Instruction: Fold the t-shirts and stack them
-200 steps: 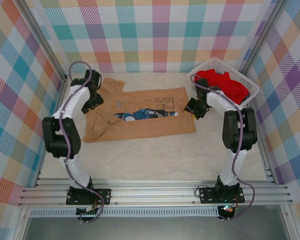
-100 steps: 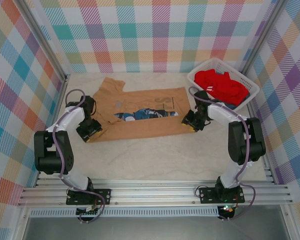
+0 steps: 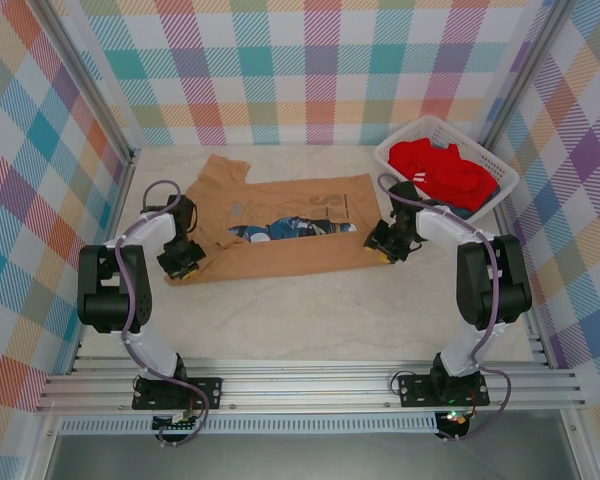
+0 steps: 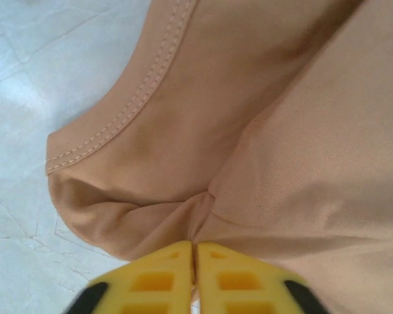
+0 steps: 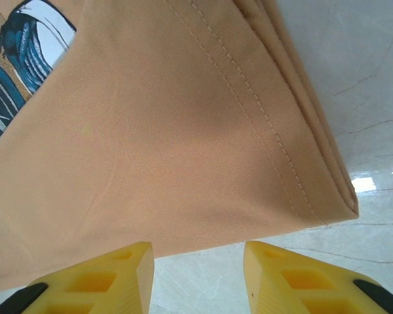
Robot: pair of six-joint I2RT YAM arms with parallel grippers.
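On a pale marble-look table (image 3: 330, 310), walled in by bright plaid panels, a tan-orange t-shirt (image 3: 300, 250) lies spread flat between two robot arms. Part of it is folded over, so only a strip of its blue cartoon print shows in the middle.

The left gripper (image 3: 180, 258) sits at the shirt's near-left corner. In the left wrist view, its yellow fingers (image 4: 157, 275) are pressed tight together, with a small gathered fold of the tan-orange cloth (image 4: 281, 131) pinched between their tips (image 4: 194, 252). The stitched hem curves away above the pinch.

The right gripper (image 3: 387, 243) is at the shirt's near-right corner. In the right wrist view, its two yellow fingers (image 5: 281, 275) stand partly apart, with the gap between them (image 5: 196, 252) over the shirt's near edge. They hold nothing. The shirt (image 5: 150, 144) has a double-stitched hem running to a folded corner.

At the table's far right corner, a white lattice basket (image 3: 442, 121) holds a crumpled bright red t-shirt (image 3: 440, 170).
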